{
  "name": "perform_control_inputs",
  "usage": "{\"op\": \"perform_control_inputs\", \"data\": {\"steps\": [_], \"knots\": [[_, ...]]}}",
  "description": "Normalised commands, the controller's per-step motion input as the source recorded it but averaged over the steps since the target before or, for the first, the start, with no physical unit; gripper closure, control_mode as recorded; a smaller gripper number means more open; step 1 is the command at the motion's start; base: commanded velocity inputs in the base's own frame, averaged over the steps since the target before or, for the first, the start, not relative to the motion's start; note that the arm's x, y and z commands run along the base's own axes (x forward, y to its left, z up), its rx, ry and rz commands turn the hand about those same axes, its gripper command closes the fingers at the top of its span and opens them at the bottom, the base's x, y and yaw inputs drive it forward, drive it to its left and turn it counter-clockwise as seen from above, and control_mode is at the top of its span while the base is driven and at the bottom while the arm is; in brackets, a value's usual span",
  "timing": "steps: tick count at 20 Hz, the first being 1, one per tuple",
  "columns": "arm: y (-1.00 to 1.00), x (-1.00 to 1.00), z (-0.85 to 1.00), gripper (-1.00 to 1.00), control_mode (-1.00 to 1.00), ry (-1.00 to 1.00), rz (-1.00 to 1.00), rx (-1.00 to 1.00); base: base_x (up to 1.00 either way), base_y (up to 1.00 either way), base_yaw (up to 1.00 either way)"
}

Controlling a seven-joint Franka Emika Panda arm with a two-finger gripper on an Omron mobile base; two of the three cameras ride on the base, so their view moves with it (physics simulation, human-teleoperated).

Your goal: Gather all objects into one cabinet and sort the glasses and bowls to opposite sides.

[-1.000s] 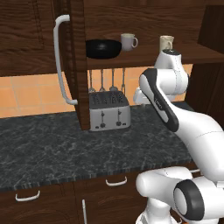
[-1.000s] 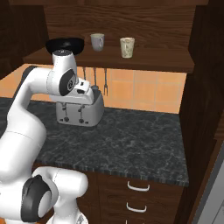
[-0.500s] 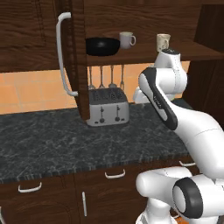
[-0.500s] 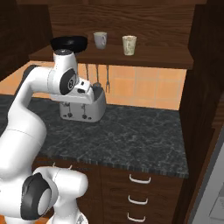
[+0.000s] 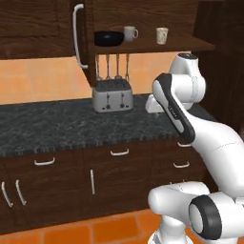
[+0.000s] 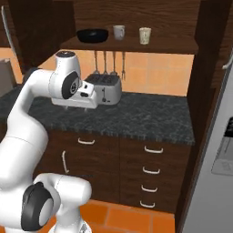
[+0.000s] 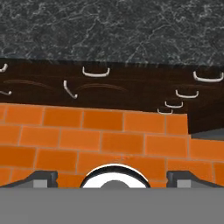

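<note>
Granite counter [image 5: 57, 126] below dark cabinet [image 5: 143, 45], orange tile floor [image 7: 109, 131], gripper [image 7: 112, 177] spread wide, empty.

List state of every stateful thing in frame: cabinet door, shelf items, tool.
cabinet door: swung open, edge-on in the left base view
black bowl: upright on the shelf, left end
grey mug: upright, just right of the bowl
cream cup: upright on the shelf, apart to the right
tool: open, empty, pointing down at the floor
toaster: on the counter, slots empty
</note>
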Motion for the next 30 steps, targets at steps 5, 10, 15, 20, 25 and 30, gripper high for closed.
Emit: {"op": "perform_control_inputs", "data": {"steps": [5,10,15,20,25,30], "knots": [[0.00,0.00,0.00,-1.00,1.00,0.00,0.00,0.00,-0.31,0.56,0.40],[0.00,0.00,0.00,-1.00,1.00,0.00,0.00,0.00,-0.41,0.48,0.49],[0.00,0.00,0.00,-1.00,1.00,0.00,0.00,0.00,-0.55,0.57,0.47],[0.00,0.00,0.00,-1.00,1.00,0.00,0.00,0.00,-0.46,0.62,0.48],[0.00,0.00,0.00,-1.00,1.00,0.00,0.00,0.00,-0.39,0.60,0.54],[0.00,0.00,0.00,-1.00,1.00,0.00,0.00,0.00,-0.35,0.63,0.56]]}}
